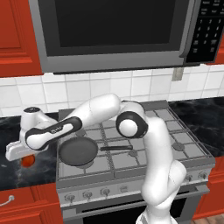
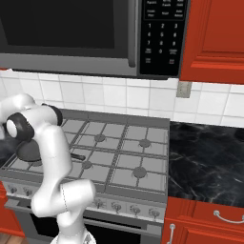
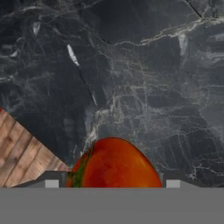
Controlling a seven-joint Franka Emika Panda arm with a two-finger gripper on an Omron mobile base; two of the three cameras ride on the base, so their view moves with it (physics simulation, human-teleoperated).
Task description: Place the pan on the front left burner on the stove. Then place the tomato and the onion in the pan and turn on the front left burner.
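Note:
The dark round pan (image 1: pixel 78 151) sits on the stove (image 1: pixel 175 131) at its front left grate, handle pointing right, and covers the front left burner. In the right base view the pan (image 2: pixel 28 151) peeks out behind my arm. The red tomato (image 1: pixel 28 161) rests on the black counter left of the stove. My gripper (image 1: pixel 25 156) reaches down over it. In the hand view the tomato (image 3: pixel 116 166) fills the gap between the two tips of my gripper (image 3: pixel 112 183), which is shut on it. The onion is out of view.
A microwave (image 1: pixel 113 30) hangs over the stove (image 2: pixel 124 157). Knobs (image 1: pixel 105 191) line the stove's front. The black marble counter (image 3: pixel 131 65) ends at an edge close to the tomato, with wood floor (image 3: pixel 19 153) beyond. More counter (image 2: pixel 205 157) lies right of the stove.

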